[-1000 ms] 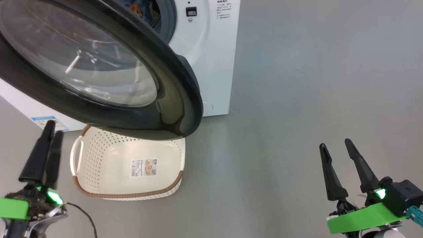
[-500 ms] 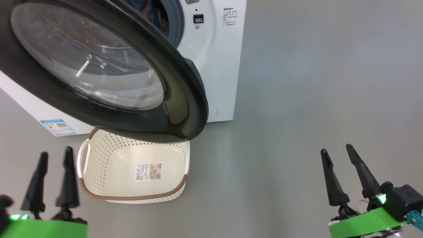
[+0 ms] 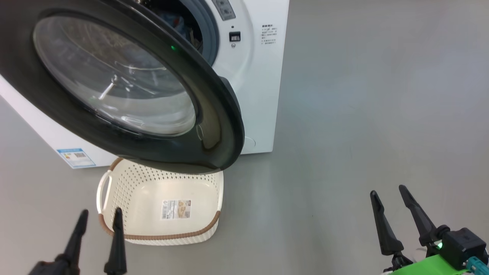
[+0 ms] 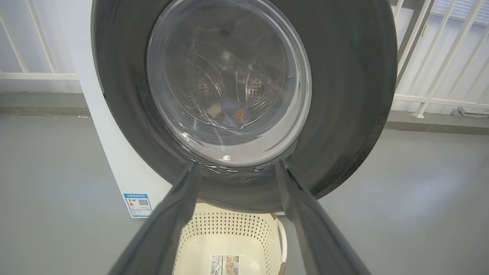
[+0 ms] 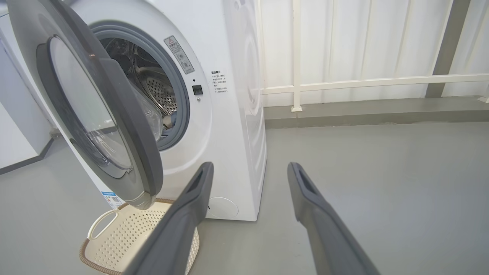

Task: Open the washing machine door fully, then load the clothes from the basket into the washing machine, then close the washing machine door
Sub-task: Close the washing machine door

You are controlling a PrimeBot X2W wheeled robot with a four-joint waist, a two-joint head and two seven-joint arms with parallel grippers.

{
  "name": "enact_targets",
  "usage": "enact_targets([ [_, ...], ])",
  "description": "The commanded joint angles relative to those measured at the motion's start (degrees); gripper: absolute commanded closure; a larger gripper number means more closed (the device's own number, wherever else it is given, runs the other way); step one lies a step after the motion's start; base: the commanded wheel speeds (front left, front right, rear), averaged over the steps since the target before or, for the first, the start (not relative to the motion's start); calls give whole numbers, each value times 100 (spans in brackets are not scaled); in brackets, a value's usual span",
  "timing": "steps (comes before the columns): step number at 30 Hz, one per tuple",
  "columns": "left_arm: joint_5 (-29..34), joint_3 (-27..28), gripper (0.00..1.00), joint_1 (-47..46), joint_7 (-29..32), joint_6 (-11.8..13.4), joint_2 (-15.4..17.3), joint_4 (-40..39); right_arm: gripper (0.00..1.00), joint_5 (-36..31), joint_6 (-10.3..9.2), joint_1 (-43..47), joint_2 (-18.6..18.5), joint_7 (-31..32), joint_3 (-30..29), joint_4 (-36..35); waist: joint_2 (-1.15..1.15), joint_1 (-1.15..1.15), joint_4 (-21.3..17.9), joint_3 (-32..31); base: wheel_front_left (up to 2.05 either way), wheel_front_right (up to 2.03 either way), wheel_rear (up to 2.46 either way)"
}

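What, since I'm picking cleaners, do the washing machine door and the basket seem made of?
Washing machine door: glossy black rim, likely plastic, mirroring highlights; clear bulging centre, glass or clear plastic, see-through. Basket: cream plastic by its moulded perforations, smooth sheen; brown rim looks woven, perhaps moulded.

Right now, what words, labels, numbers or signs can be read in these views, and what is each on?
No wording is legible.
blue sticker, low on the washing machine: QR code, print too small.
label on the floor of the basket: print too small.
printed lines on the machine's front: too small.
grey sticker above them: warning triangle, text blurred.
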Motion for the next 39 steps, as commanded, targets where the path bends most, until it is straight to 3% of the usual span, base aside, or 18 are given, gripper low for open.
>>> enact_targets([
  [1,67,160,0,-64,-46,43,61,-46,0,-106,51,-22,-60,-69,127,-114,0,0,2,-73,0,0,0],
  [35,216,-109,0,80,-161,251,63,155,0,-223,51,187,4,-69,104,-30,0,0,-56,-331,0,0,0],
  [36,211,-112,0,70,-171,253,59,155,13,-221,51,183,8,-69,103,-31,0,0,-49,-327,0,0,0],
  [37,209,-115,0,61,-176,257,60,159,53,-218,51,177,12,-69,103,-31,0,0,-48,-322,0,0,0],
  [38,210,-119,0,52,-180,262,61,159,73,-207,51,172,20,-69,95,-26,0,0,-46,-317,0,0,0],
  [39,212,-126,0,42,-185,264,61,158,100,-188,51,165,27,-69,90,-26,0,0,-41,-314,0,0,0],
])
